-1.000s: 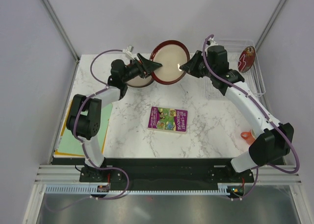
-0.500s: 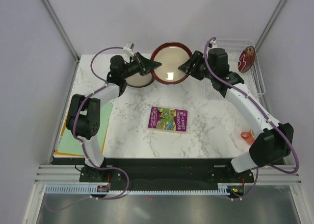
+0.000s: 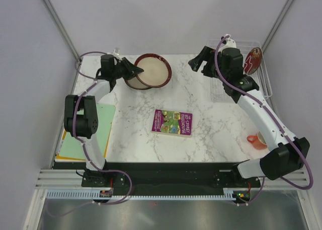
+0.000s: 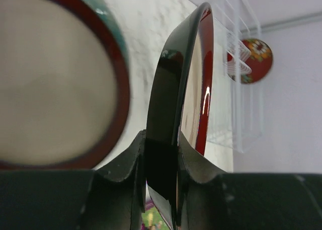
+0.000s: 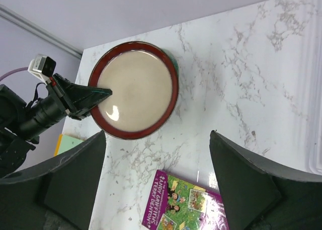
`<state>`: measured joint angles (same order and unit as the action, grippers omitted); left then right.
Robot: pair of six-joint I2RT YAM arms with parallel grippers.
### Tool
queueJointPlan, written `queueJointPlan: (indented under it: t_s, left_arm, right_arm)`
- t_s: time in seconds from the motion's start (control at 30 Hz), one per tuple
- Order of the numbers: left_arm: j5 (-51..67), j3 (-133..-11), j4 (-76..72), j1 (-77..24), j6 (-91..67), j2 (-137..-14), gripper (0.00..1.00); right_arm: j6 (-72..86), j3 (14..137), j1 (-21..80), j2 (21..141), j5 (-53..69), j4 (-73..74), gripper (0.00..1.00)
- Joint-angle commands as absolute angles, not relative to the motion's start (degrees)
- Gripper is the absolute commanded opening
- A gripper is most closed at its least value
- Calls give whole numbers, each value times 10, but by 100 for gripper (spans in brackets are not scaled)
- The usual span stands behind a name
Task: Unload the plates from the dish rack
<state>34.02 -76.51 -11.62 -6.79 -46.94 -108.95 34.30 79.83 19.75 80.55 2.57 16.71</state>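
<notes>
My left gripper [image 3: 132, 69] [image 4: 161, 144] is shut on the rim of the dark brown plate with a cream centre [image 3: 152, 70] [image 4: 176, 89] [image 5: 135, 89], holding it at the table's far left. Partly under it lies another cream-centred plate [image 3: 135, 82] [image 4: 50, 79], flat on the table. A third, red-patterned plate [image 3: 253, 60] [image 4: 254, 61] stands upright in the see-through dish rack [image 3: 266, 84] [image 4: 236, 114] at the far right. My right gripper [image 3: 197, 64] [image 5: 158, 174] hangs open beside the rack, apart from the held plate, nothing between its fingers.
A purple book [image 3: 172, 122] [image 5: 186, 205] lies mid-table. A small orange cup [image 3: 256, 140] stands near the right edge. A green and yellow pad [image 3: 83, 134] lies at the left edge, beside the left arm.
The right gripper let go of the cream-centred plate, opened and drew back toward the rack. The left gripper closed on the plate's rim and carried it left, over the other cream-centred plate.
</notes>
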Motion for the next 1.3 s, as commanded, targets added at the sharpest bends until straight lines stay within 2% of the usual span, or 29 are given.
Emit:
queueJointPlan:
  t_s: [0.0,0.4,0.73,0.83,0.87,0.97,1.13,1.17,1.27]
  left_arm:
    - [333,-839,-113,-20,-431,-1102,2]
    - [320,-885,-86,-1,-412,-1201,2]
    - [298,-886,-68,23,-400,-1216,2]
    - [306,-889,-53,25,-397,-1219,15]
    - [310,-890,-50,25,-396,-1223,28]
    - [316,-887,-41,25,-396,-1225,44]
    - [323,-886,-14,26,-390,-1231,55]
    - [323,-886,-11,25,-388,-1232,84]
    - [314,-890,18,26,-376,-1234,86]
  right_arm:
    - [309,806,189,791,4,149,90]
    - [294,778,169,807,11,149,91]
    - [290,765,149,804,20,149,91]
    - [286,768,143,802,19,150,91]
    - [284,769,137,802,19,150,91]
    - [271,782,124,801,11,161,91]
    - [238,819,111,804,-20,194,92]
    - [237,822,106,803,-20,196,92]
    - [233,829,98,801,-21,200,91]
